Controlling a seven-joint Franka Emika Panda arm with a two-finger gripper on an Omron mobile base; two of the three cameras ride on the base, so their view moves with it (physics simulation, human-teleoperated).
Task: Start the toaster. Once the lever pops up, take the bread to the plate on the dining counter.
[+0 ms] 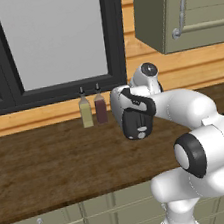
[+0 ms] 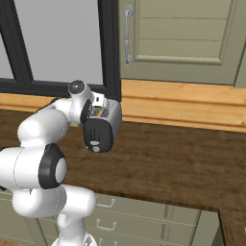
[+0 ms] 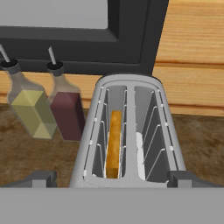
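Directly beneath my gripper, whose dark fingertips stand spread wide and hold nothing, sits the rounded silver-grey two-slot toaster on the dark wood worktop. I see the tan bread slice standing edge-up in its left slot, with a yellow-filled bottle and a dark red bottle just beside it under the black window frame.

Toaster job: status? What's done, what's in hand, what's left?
Done: the arm is at the toaster, which stands by two bottles on the worktop. A bread slice sits low in the left slot.
In hand: nothing. The gripper is open, straddling the toaster from above.
Left: whether the lever has been pressed can't be told from here. Carrying the bread to the plate remains.
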